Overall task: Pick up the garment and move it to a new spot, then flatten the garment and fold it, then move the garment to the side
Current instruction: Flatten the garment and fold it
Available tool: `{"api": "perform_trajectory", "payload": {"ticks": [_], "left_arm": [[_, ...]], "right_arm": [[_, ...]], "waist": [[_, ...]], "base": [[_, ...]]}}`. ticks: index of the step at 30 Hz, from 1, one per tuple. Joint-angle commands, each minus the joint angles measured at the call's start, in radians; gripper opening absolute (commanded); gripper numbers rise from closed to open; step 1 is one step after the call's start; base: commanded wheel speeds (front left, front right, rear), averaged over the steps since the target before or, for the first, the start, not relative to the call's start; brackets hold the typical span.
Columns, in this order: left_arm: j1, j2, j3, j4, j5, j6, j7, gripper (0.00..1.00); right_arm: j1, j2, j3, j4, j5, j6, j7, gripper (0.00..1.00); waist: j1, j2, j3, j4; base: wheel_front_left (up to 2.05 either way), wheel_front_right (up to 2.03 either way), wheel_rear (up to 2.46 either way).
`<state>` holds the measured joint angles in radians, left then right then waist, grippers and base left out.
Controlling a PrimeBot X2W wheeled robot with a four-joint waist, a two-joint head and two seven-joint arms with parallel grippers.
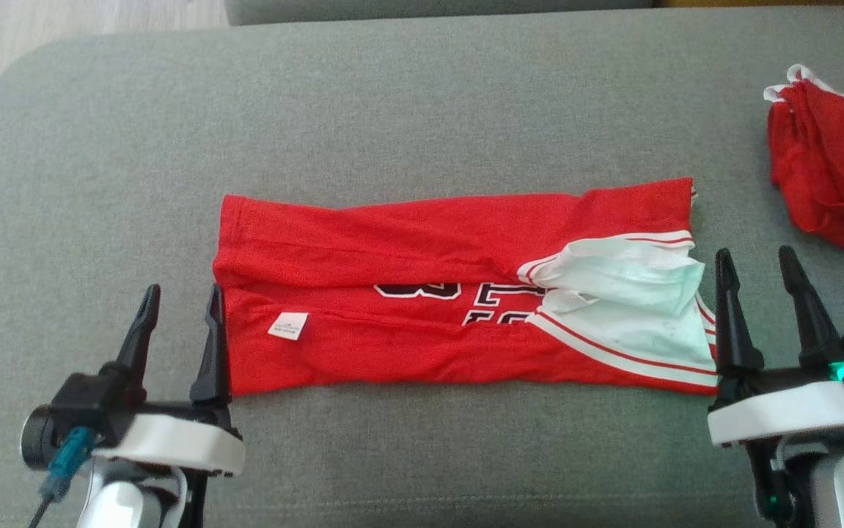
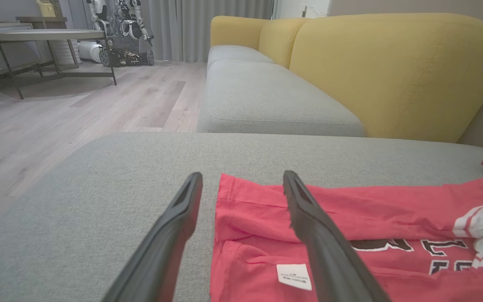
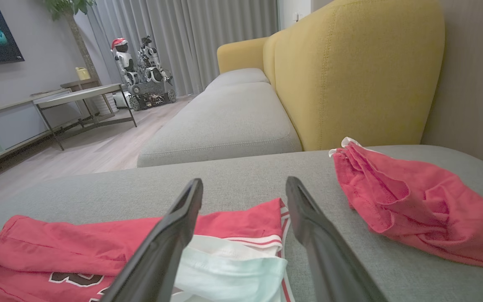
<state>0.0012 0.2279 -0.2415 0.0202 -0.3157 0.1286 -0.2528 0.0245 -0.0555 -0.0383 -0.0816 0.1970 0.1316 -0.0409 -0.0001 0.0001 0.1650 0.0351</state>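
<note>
Left pincer [image 1: 183, 297]: jaws spread wide, nothing between them, low over the grey fabric sofa seat [image 1: 422, 110] at the near-left corner of the red sports jersey with white trim [image 1: 392, 242]. Right-hand finger over or touching the jersey's left short edge, cannot tell which.

Jersey itself in the middle of the seat, flat, sides turned in to make one long band. Long axis left to right, straight across between the two arms. Small white label [image 1: 288, 325] near the left end, dark lettering mid-band, pale lining [image 1: 627, 286] turned out at the right end.

Right pincer [image 1: 755, 257]: equally wide, equally empty, just beside the near-right corner, not clearly touching.

Each arm nearest its own end, so probably an end-over-end fold next, or a two-handed lift aside.

Far right, well apart: a second crumpled red garment [image 1: 832, 176], likely in the way of any shift rightward. Leftward, open grey seat. Beyond, a yellow sofa back [image 2: 392, 71].
</note>
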Motion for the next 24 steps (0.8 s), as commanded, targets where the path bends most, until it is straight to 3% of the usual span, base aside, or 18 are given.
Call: {"api": "perform_trajectory", "payload": {"ticks": [1,24], "left_arm": [[-0.015,0.005,0.051,-0.038,0.022,-0.003,-0.009,1.00],[0.011,-0.041,0.085,0.026,0.082,-0.062,-0.009,1.00]], "right_arm": [[-0.006,-0.002,0.018,-0.026,-0.013,-0.001,-0.010,1.00],[0.019,0.004,0.001,0.016,-0.020,-0.001,-0.003,1.00]], "waist": [[0.0001,-0.0001,-0.010,0.000],[0.0001,-0.0001,-0.052,0.006]], "base": [[0.00,0.00,0.00],[0.00,0.00,0.00]]}}
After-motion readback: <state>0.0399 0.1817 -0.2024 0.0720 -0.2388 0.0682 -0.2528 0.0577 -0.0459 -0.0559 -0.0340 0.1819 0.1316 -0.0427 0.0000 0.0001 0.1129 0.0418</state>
